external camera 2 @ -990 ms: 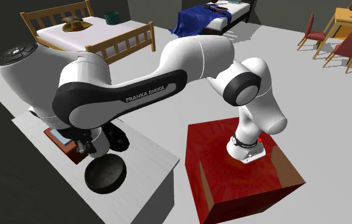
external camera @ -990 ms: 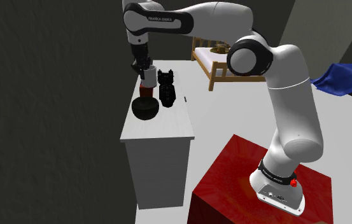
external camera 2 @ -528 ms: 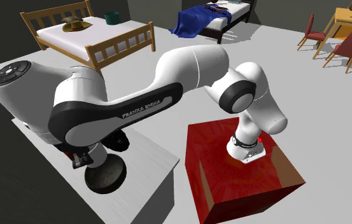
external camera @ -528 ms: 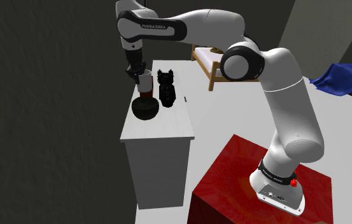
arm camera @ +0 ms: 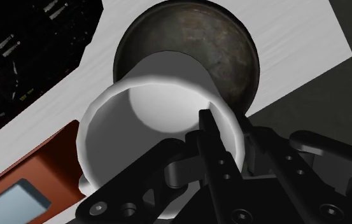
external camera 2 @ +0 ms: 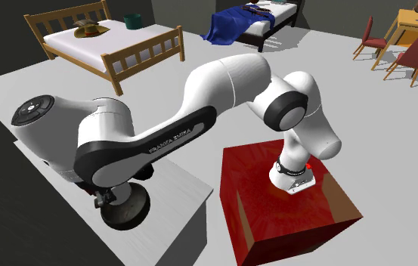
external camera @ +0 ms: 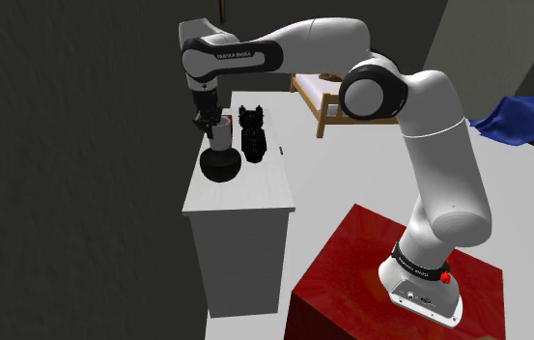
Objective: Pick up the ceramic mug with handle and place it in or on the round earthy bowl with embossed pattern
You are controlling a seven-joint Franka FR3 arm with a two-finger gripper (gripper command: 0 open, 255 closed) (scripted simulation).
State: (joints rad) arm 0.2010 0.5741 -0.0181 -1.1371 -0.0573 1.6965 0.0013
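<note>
The gripper [arm camera: 229, 131] clasps the wall of the white mug [arm camera: 163, 105], 1 finger inside it. The mug hangs just above the dark bowl [arm camera: 222, 44].

mug [arm camera: 158, 124] in tool [arm camera: 224, 125] above bowl [arm camera: 216, 44], bowl on cabinet [external camera: 247, 193] top

A black gadget [external camera: 253, 134], perhaps a camera, stands on the white cabinet [external camera: 248, 189].

The mug [arm camera: 155, 108] is white, the bowl [arm camera: 212, 38] dark, seemingly mottled brown.
</note>
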